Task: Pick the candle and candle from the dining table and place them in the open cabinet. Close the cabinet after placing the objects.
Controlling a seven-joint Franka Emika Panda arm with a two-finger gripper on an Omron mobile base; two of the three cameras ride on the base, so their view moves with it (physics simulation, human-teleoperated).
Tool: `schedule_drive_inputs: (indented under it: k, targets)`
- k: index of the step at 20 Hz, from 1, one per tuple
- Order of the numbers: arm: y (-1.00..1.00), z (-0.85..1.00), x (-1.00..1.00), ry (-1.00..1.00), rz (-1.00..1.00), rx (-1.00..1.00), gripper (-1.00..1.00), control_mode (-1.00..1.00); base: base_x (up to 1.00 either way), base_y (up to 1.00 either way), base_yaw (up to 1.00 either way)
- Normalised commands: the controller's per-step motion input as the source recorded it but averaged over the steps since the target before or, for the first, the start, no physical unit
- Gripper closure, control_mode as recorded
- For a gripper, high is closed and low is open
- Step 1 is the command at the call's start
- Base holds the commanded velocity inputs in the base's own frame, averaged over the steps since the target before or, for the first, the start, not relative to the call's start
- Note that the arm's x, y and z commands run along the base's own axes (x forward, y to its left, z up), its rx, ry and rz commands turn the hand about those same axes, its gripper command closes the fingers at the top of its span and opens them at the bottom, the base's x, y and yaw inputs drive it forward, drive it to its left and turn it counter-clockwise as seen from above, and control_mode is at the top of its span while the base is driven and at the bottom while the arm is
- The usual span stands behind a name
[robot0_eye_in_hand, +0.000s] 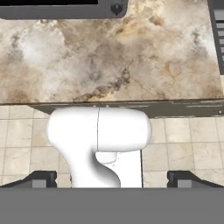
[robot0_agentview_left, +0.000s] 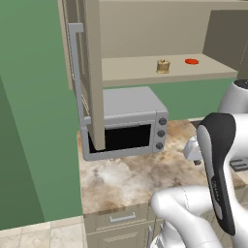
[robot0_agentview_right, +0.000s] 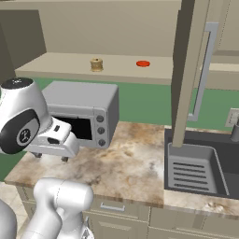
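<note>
Currently hovers low with claw (robot0_eye_in_hand: 112, 179) spread to full width and holding nothing, aimed down at the front edge of the bench (robot0_eye_in_hand: 109, 57). Looks free for another pickup, judging by that empty spread.

Finds the golden-brown candle (robot0_agentview_left: 163, 66) well above and ahead of the claw, upright on the shelf (robot0_agentview_left: 131, 72) of the cabinet (robot0_agentview_right: 116, 28), over the microwave (robot0_agentview_left: 131, 123). Sits near the shelf's front, probably because a short reach put it there. Shares the shelf with a red disc (robot0_agentview_left: 192, 61), near but apart.

Cannot tell where the cream candle is.

Keeps the door (robot0_agentview_left: 93, 72) swung wide, likely so the shelf remains reachable; closing is not yet done.
</note>
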Motion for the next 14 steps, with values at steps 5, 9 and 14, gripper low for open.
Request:
schedule_drive_inputs:
  k: [5, 9, 14]
  targets:
    - [0.0, 0.0, 0.0, 0.0, 0.0, 0.0, -1.0, 1.0, -0.34, 0.0, -0.01]
    - [0.0, 0.0, 0.0, 0.0, 0.0, 0.0, -1.0, 1.0, -1.0, -0.21, -0.14]
    - [0.0, 0.0, 0.0, 0.0, 0.0, 0.0, -1.0, 1.0, -1.0, -0.2, -0.18]
